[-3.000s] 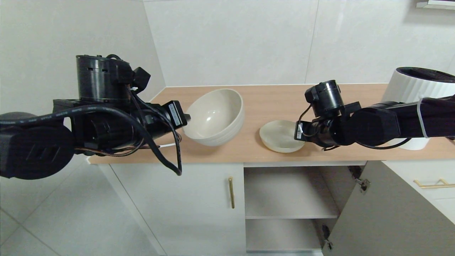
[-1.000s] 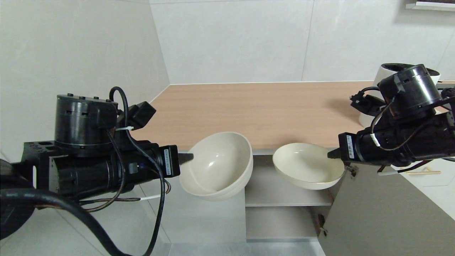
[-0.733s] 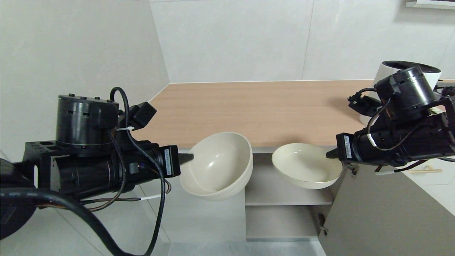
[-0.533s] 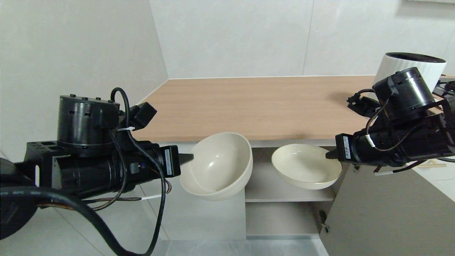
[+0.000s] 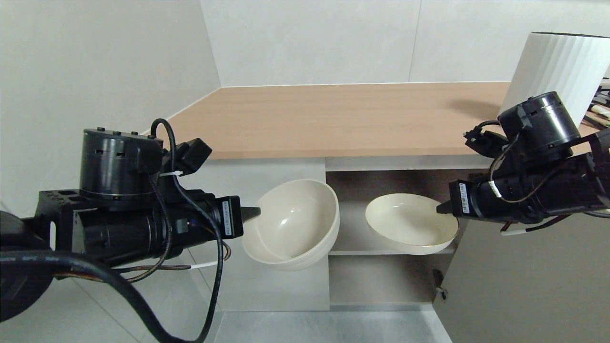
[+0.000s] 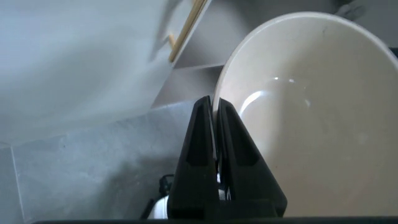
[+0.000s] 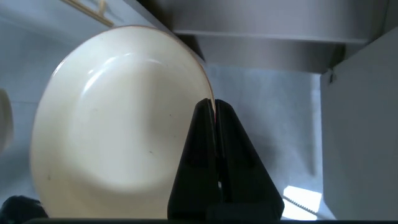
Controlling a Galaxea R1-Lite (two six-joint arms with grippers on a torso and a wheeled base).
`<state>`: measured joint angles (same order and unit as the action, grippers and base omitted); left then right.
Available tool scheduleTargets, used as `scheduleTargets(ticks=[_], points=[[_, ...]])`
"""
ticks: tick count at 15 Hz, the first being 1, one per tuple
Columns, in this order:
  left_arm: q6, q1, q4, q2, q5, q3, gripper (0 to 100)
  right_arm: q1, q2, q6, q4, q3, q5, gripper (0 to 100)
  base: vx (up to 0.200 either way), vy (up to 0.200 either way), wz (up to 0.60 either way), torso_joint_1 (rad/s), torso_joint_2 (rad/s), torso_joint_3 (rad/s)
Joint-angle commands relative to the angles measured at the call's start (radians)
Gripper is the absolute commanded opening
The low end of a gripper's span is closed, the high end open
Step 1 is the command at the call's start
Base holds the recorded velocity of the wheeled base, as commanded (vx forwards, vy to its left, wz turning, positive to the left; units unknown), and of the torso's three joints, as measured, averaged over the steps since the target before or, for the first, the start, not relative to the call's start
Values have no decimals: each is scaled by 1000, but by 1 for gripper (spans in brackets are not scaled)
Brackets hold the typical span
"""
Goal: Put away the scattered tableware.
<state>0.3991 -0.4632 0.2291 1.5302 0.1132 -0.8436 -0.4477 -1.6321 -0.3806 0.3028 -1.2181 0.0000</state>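
My left gripper (image 5: 255, 210) is shut on the rim of a deep cream bowl (image 5: 293, 224), held in the air in front of the shut left cabinet door. In the left wrist view the gripper (image 6: 214, 111) pinches that bowl (image 6: 311, 106) by its edge. My right gripper (image 5: 442, 207) is shut on the rim of a shallow cream plate (image 5: 410, 224), held level before the open cabinet (image 5: 381, 271). The right wrist view has this gripper (image 7: 213, 112) clamped on the plate (image 7: 118, 124).
A wooden counter (image 5: 343, 119) runs above the cabinet. A tall white ribbed container (image 5: 557, 66) stands on it at the right. The open cabinet door (image 5: 519, 286) hangs to the right. Inside are a shelf (image 5: 352, 238) and a lower floor.
The camera has dropped, so the counter sits higher in the picture. Both grippers lifted the bowl and plate off the counter and brought them to the open cabinet's front.
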Motion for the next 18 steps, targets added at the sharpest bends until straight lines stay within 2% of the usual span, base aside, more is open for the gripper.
scheduleTargets(ticks=[1,6,12,16,18], points=[[0,0,1,2,0,0,0,0,-5,0,1,0,0,0,0,0,0,-163,466,290],[0,0,-1,4,0,1,0,0,-6,0,1,0,0,0,0,0,0,-114,346,227],[0,0,1,22,2,6,0,0,-68,2,-24,0,-25,0,0,0,0,-7,21,14],[-2,-35,-4,36,2,11,0,0,-264,8,-96,-34,-202,0,0,0,0,0,0,0],[-6,-54,-4,84,-1,17,0,1,-405,5,-221,-34,-255,0,0,0,0,0,0,0]])
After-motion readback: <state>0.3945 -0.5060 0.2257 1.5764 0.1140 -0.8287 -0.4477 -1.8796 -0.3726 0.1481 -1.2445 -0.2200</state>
